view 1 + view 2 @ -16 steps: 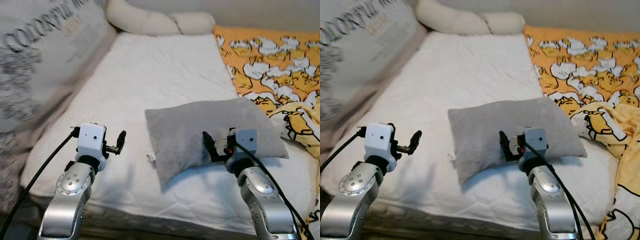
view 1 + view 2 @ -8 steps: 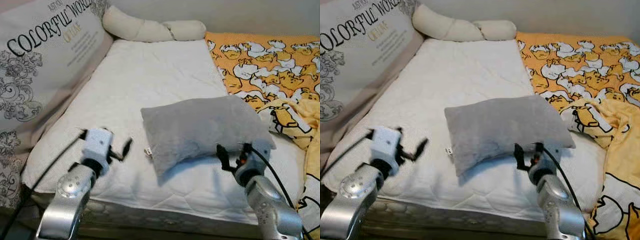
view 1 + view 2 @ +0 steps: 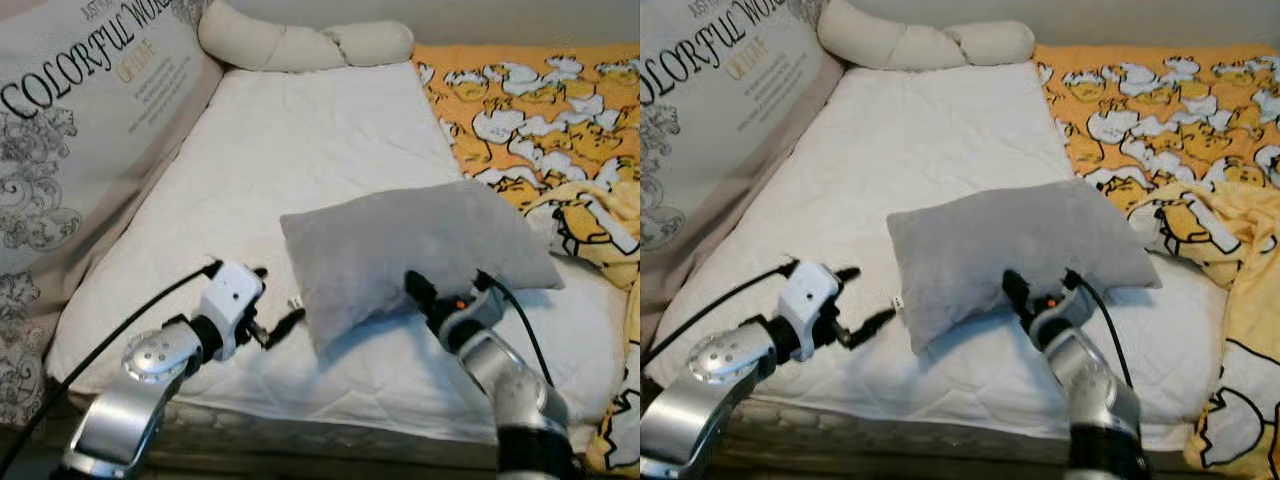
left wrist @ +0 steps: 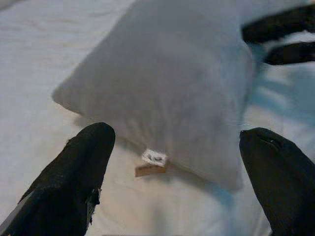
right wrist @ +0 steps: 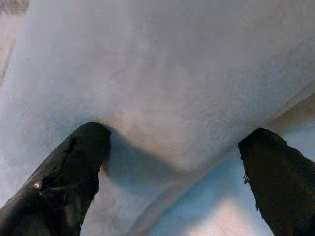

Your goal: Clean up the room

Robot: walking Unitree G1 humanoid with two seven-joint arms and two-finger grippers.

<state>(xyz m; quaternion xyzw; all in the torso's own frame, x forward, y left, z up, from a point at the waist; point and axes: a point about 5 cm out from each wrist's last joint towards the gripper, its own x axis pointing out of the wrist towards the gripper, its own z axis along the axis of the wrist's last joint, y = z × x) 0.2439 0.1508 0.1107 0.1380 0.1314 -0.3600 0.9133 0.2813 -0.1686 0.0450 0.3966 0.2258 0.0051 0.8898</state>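
The grey pillow lies on the white mattress of the bed, near its front edge, between the two grippers.

Left gripper: positioned just beside the pillow's lower left corner, fingers spread apart and grasping nothing. In the left wrist view the pillow's small sewn tag sits between the two fingertips.

Right gripper: positioned at the pillow's front edge, fingers released and wide apart, with the pillow's edge directly ahead of them.

An orange duck-print blanket covers the bed's right side. A printed cushion stands along the left.
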